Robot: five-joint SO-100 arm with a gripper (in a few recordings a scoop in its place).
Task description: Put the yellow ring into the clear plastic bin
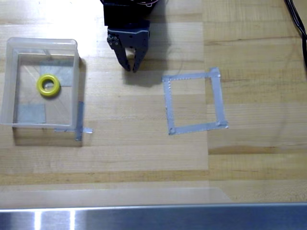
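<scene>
In the overhead view, the yellow ring is lying flat inside the clear plastic bin, which is standing at the left side of the wooden table. The ring is resting on the bottom of the bin, a little above the middle, near the grey tape patches that are showing through the bottom. Nothing is touching the ring. So the main part of the task is looking done, in my judgement: the ring is already sitting in the bin, and what is remaining is perhaps only for the arm to go back to a rest position.

The gripper is hanging at the top of this view, to the right of the bin and well apart from it. It is pointing down in the picture, toward the table. Its two fingers are coming close at the tips, with only a narrow gap between them, and they are carrying nothing. The tips are not touching the ring, the bin or the grey tape square, which is lying to the lower right of the gripper, with bare wood inside it.
</scene>
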